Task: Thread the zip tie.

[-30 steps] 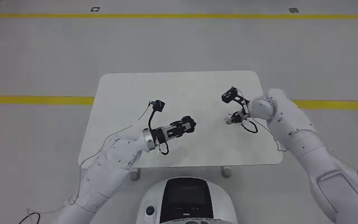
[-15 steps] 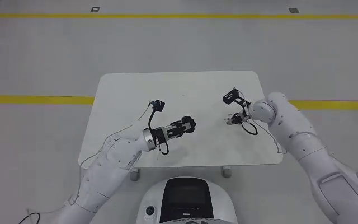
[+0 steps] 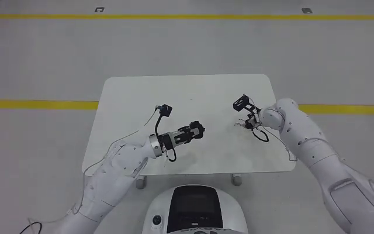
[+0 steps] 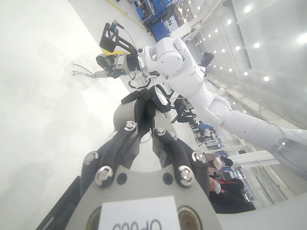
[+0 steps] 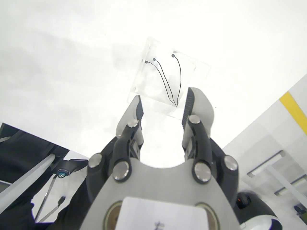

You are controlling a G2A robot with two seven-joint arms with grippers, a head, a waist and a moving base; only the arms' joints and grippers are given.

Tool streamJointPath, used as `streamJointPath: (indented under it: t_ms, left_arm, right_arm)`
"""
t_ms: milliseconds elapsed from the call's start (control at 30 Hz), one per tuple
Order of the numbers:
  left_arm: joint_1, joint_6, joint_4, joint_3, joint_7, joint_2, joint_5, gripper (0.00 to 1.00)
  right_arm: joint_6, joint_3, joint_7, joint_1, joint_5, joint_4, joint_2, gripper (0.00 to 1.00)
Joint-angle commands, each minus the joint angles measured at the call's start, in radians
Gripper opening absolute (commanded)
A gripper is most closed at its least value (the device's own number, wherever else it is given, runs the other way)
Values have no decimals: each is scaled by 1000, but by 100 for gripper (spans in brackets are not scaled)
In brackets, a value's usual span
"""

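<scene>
Two glossy white arms with rounded shell segments: left arm (image 3: 117, 175) at lower left of the top view, right arm (image 3: 310, 140) at the right. Each wrist carries a black cuff, a silver ring and a thin black cable (image 3: 260, 133) looping beside it. A black bracketed wrist camera (image 3: 165, 109) sits by the left wrist, another by the right. Left end effector (image 4: 144, 106): grey plate, black linkage bars, round silver screws, white printed label (image 4: 136, 214) at frame bottom. Right end effector (image 5: 164, 96): same build, grey fingers, black ribbed pads (image 5: 186, 106). White-and-black head dome (image 3: 196, 210) at bottom centre.
</scene>
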Motion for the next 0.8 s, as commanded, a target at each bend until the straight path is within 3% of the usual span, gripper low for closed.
streamJointPath:
  t_ms: [0,500,767]
  left_arm:
    - [0,0,0,0,0,0,0,0]
    - [0,0,0,0,0,0,0,0]
    - [0,0,0,0,0,0,0,0]
  right_arm:
    - [0,-12,-9,8,-1,15,-5,0]
    - [0,-169,-57,92,53,164,-67,0]
    - [0,-258,-30,134,122,186,-72,0]
